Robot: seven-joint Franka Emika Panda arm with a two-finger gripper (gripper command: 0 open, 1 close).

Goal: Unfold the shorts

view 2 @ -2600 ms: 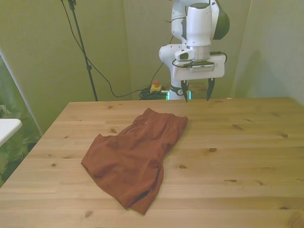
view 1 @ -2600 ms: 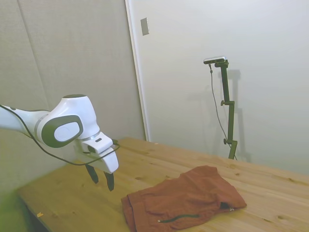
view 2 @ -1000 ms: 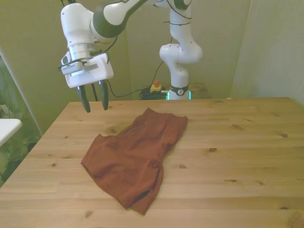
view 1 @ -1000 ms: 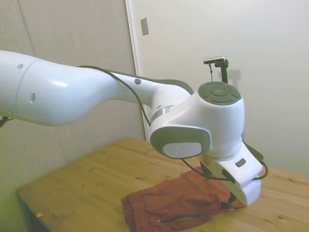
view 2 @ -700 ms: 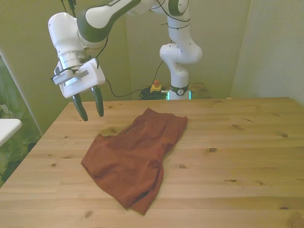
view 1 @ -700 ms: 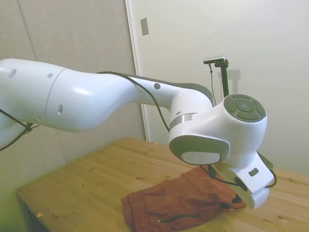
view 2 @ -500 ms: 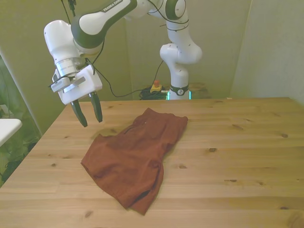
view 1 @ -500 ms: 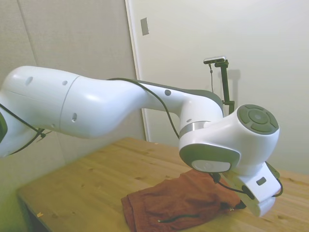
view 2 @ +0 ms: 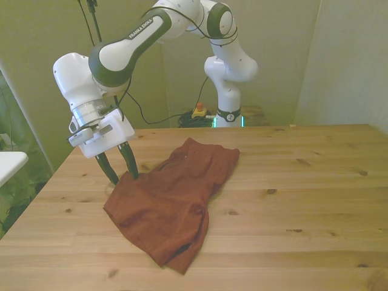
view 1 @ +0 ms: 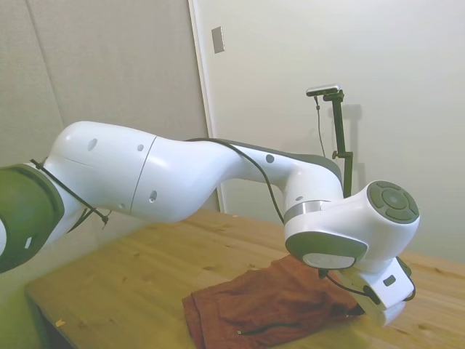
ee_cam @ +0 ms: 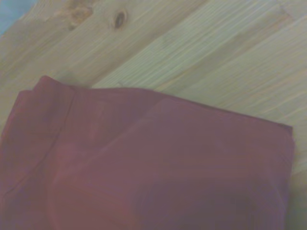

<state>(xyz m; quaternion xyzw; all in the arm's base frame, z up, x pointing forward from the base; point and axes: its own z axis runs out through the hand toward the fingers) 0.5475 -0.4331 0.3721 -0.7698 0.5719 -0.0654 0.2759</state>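
Note:
The rust-red shorts (view 2: 173,197) lie folded and rumpled on the wooden table (view 2: 291,200), left of its middle in the front view. In the side view the shorts (view 1: 261,309) show a dark zipper line near their front edge. My gripper (view 2: 122,174) is open, its two dark fingers pointing down at the shorts' upper corner on the front view's left, tips at or just above the cloth. One finger stands over the fabric edge, the other beside it over bare wood. The wrist view shows the red shorts (ee_cam: 144,167) close below, with wood beyond their edge.
The white arm (view 1: 218,189) spans most of the side view and hides the gripper's fingers there. A white object (view 2: 9,163) sits off the table at the front view's left edge. Bare wood lies to the front view's right of the shorts.
The gripper swept from the table's back edge across to the front view's left, then lowered, still open, onto the shorts' corner. The shorts have not moved.

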